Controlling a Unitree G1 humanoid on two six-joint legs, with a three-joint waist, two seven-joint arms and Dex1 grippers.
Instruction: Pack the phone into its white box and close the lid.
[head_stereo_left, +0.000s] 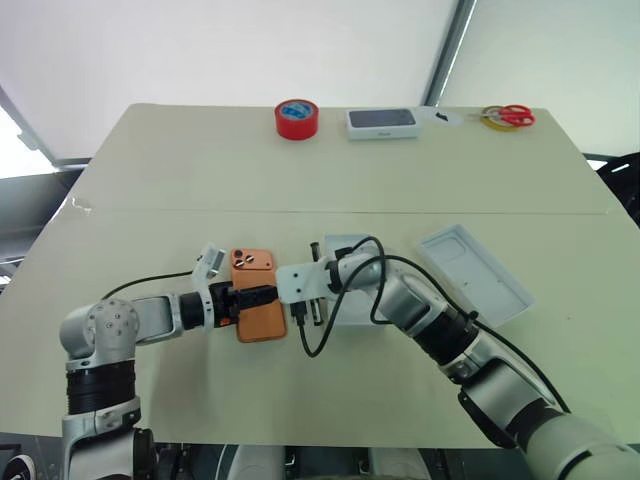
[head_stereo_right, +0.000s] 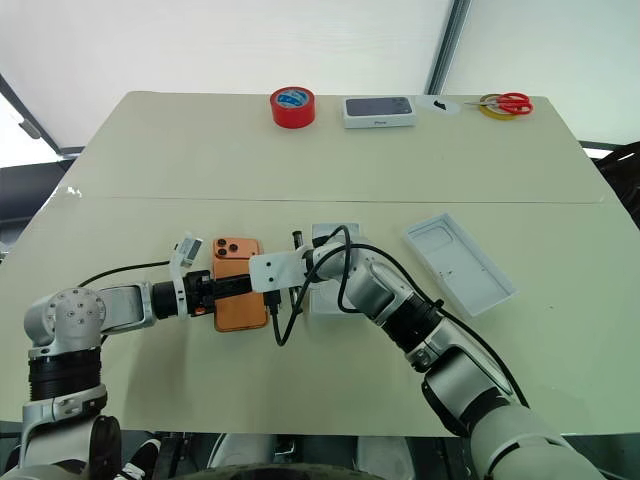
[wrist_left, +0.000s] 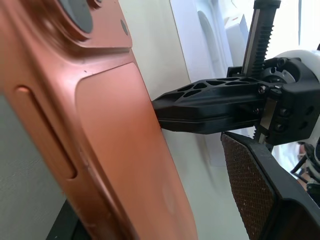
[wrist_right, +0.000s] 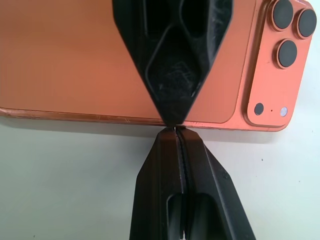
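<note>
Orange phone lies back-up near the middle of the surface, slightly toward its left and front edges, camera cluster at the far end. The left claw reaches over it from the left with its fingers spread partway across the phone's width; one pad stands off the right edge in the wrist view, so I cannot tell that it has a real hold. The right claw is fully closed on nothing, its tips meeting the phone's right long edge and the tip of a left finger (a crowded spot).

Just right of the phone, the white box sits largely under the right arm and its cable. The lid lies open side up, farther right, well apart.

Risks, as I judge them: the closed right claw could shove the phone sideways, the two claws could jam, and the cable could drag the box.
</note>
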